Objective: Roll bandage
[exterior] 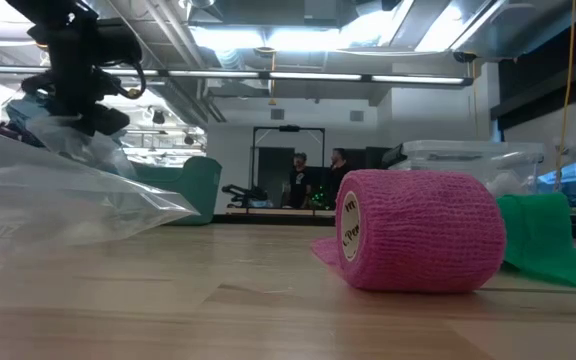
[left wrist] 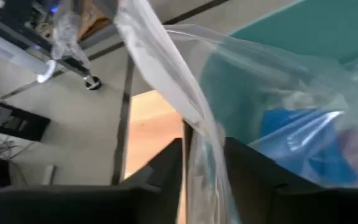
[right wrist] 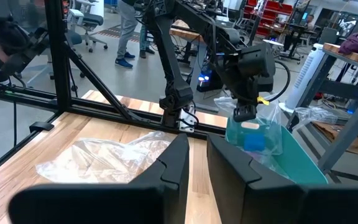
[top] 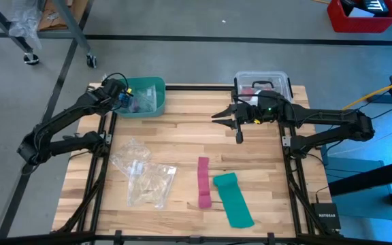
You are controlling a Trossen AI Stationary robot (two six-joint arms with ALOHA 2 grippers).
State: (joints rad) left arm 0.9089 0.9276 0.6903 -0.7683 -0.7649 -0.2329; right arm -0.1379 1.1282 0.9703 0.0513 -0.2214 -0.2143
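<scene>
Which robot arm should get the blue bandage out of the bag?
Probably the left. Its tool already has its fingers around the clear bag holding the blue bandage over the teal bin. The right tool waits mid-table.

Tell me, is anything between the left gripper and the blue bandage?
Yes. The left gripper is partly open around a clear plastic bag above the teal bin; the bandage sits inside it, behind the plastic.

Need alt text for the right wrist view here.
Across the wooden table, the left gripper has its fingers around a clear plastic bag with the blue bandage inside above a teal bin. Crumpled clear bags lie nearby; the right gripper frames the foreground.
</scene>
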